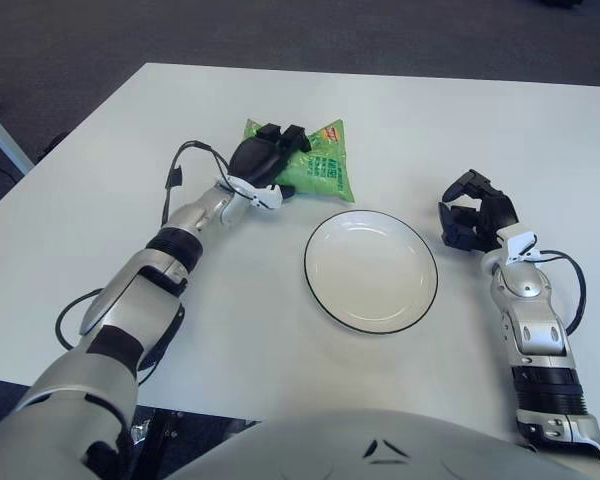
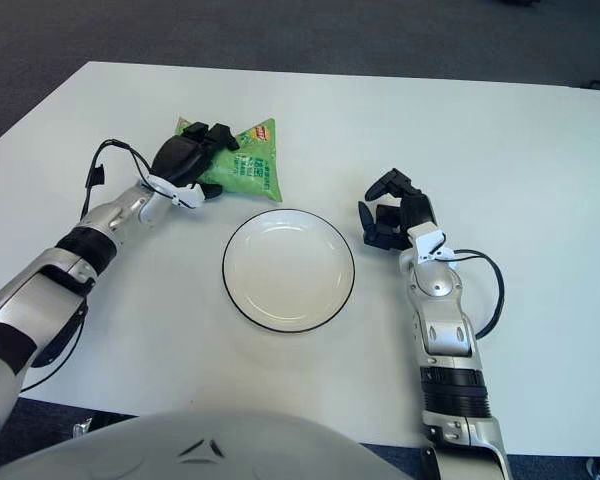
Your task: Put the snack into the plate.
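While the green snack packet (image 1: 315, 165) is gripped by the left hand (image 1: 263, 160) on the table just behind the empty plate (image 1: 371, 270), transfer remains undone; the right hand (image 1: 476, 212) is curled, empty, beside the plate's right.

snack (image 1: 320, 170) near end hidden under left hand (image 1: 262, 160), grip perhaps closed
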`<state>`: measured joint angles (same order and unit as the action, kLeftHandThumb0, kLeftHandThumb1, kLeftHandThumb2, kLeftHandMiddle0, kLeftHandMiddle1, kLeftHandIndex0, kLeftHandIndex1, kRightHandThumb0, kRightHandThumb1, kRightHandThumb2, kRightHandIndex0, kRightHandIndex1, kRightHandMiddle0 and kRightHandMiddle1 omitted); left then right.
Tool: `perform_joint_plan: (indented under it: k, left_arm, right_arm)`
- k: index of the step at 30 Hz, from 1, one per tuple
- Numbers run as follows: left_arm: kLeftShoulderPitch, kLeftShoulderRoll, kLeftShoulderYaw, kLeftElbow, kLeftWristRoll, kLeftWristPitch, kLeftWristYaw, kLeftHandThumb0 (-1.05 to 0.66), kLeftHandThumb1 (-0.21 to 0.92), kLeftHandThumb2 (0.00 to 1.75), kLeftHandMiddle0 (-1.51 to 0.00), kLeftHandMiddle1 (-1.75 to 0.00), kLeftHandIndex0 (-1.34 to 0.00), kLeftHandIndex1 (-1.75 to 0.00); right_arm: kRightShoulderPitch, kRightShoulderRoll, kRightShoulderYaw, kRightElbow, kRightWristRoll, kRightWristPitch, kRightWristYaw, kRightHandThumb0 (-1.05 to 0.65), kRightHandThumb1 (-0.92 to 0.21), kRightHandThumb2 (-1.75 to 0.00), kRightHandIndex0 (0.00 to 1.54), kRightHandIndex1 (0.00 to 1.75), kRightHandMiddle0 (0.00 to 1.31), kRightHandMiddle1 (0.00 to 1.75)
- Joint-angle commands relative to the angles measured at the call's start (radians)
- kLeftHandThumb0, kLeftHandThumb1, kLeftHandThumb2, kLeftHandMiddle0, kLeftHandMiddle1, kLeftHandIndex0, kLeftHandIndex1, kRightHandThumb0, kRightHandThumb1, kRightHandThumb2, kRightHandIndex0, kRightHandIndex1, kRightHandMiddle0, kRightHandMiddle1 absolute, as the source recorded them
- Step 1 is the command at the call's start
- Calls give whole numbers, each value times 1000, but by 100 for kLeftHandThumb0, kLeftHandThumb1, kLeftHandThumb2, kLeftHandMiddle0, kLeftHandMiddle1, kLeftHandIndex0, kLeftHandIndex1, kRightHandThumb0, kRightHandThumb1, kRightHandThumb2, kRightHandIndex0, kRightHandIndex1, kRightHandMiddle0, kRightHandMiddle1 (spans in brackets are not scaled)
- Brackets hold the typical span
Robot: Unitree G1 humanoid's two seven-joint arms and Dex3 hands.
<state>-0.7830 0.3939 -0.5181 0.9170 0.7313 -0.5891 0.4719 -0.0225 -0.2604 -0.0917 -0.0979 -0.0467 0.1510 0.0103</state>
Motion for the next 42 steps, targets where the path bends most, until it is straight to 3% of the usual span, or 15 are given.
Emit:
perform_joint_plan:
  k: [1, 13, 20, 29, 34, 42]
  left_arm:
    - [7, 25, 9, 29, -4, -6, -39, 0, 7, 156, -83, -162, -58, -175]
    - [-29, 37, 96, -54, -29, -118, 88, 0, 8, 156, -81, -166, -56, -175]
    - [-36, 32, 182, -146, -119, -155, 27, 0, 6, 161, -80, -173, -58, -175]
    - [27, 11, 247, -332, -157, -129, -11, 0, 5, 163, -81, -174, -59, -175]
    - [117, -15, 276, -552, -195, -117, -70, 0, 4, 163, -81, -174, -59, -175]
    - [152, -49, 277, -641, -192, -136, -127, 0, 2, 165, -83, -173, -61, -175]
  right_arm:
    - [66, 20, 9, 70, 0, 65, 15, -43, -49, -110, 119, 175, 48, 175]
    - [62, 18, 11, 76, -3, 70, 13, -43, -49, -110, 119, 175, 48, 175]
    - [60, 20, 9, 85, 2, 59, 15, -42, -50, -108, 119, 175, 47, 175]
    - [53, 18, 12, 86, -4, 62, 4, -43, -49, -110, 122, 175, 48, 175]
    - [55, 8, 20, 92, -15, 48, 6, -43, -48, -111, 123, 175, 49, 175]
    - [52, 5, 19, 109, -20, 29, 8, -44, -46, -113, 122, 175, 50, 175]
